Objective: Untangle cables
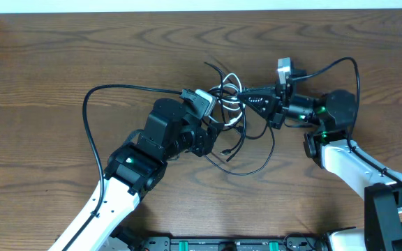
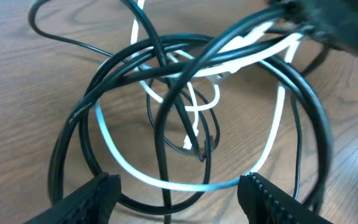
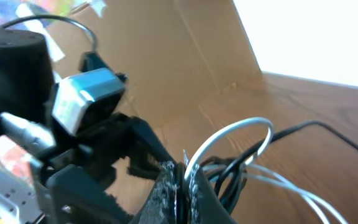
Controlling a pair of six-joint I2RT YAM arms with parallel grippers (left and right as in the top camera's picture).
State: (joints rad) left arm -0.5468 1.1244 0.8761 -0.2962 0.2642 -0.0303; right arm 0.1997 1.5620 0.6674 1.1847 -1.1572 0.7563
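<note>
The black cable [image 1: 254,164] and the white cable [image 1: 233,88] hang tangled in loops from my right gripper, above the table's middle. In the left wrist view the black loops [image 2: 79,118] and the white loop [image 2: 166,182] cross each other just ahead of my left gripper [image 2: 179,198], which is open with the loops lying between its jaws. From overhead my left gripper [image 1: 217,125] sits at the tangle's left side. My right gripper [image 1: 246,100] reaches in from the right and is shut on the white cable [image 3: 229,134], lifting a loop; black strands [image 3: 232,171] hang beside its jaws [image 3: 183,180].
The left arm's thick black cable [image 1: 100,94] arcs over the table at the left. The right arm's cable [image 1: 340,64] arcs at the right. A cardboard wall [image 3: 185,62] stands behind the left arm in the right wrist view.
</note>
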